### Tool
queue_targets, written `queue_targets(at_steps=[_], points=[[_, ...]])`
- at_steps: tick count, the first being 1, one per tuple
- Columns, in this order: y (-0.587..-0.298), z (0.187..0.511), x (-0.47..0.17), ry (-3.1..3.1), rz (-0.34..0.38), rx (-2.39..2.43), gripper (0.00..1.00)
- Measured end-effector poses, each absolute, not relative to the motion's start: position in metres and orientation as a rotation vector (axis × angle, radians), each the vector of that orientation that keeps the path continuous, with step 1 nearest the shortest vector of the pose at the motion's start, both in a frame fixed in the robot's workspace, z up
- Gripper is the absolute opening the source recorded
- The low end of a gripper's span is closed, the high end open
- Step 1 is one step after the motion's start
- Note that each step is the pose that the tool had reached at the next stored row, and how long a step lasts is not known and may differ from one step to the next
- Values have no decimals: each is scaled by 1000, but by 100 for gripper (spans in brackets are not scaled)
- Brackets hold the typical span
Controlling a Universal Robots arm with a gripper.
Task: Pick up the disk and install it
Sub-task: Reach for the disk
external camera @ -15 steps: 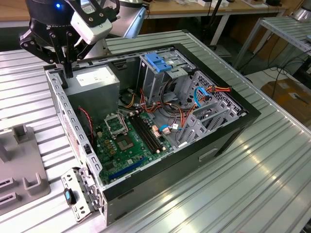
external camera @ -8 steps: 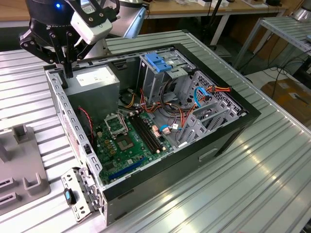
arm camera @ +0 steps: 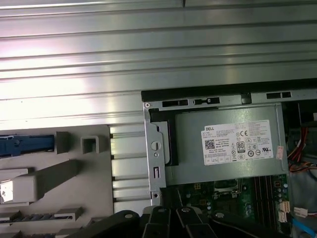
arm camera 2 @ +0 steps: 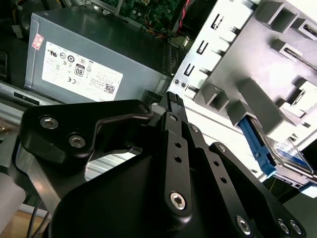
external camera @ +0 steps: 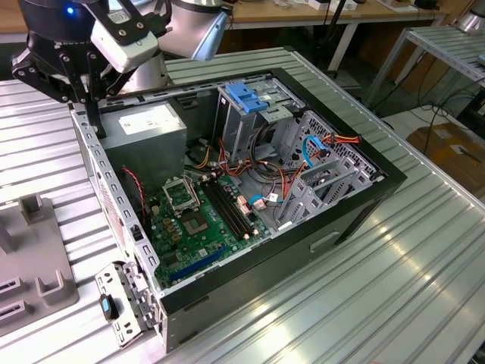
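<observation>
The disk (arm camera 2: 286,150), grey metal in a bright blue rail frame, stands on edge in a slot of the grey holder fixture (arm camera 2: 257,94) beside the computer case. In the first wrist view its blue rail (arm camera: 27,144) shows edge-on in the same fixture. My gripper (external camera: 95,129) hangs over the open case's rear corner, next to the power-supply box (external camera: 144,125), and well apart from the disk. Its black fingers (arm camera 2: 172,99) are pressed together with nothing between them.
The open computer case (external camera: 356,205) lies on the ribbed metal table (external camera: 424,280), motherboard and cables exposed. A bare blue bracket (external camera: 246,95) sits on the drive cage. A removed side bracket (external camera: 121,303) leans at the case's near corner. The grey fixture (external camera: 30,265) is at the exterior view's left.
</observation>
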State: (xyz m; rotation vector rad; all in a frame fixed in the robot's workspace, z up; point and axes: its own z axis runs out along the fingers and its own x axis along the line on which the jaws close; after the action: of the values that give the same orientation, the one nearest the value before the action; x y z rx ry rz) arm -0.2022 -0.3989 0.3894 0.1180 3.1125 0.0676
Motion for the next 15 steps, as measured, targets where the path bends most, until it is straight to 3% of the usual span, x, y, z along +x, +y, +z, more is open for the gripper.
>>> queue_targets(at_steps=[15], points=[[-399,388,-230,3113,68,118,11]])
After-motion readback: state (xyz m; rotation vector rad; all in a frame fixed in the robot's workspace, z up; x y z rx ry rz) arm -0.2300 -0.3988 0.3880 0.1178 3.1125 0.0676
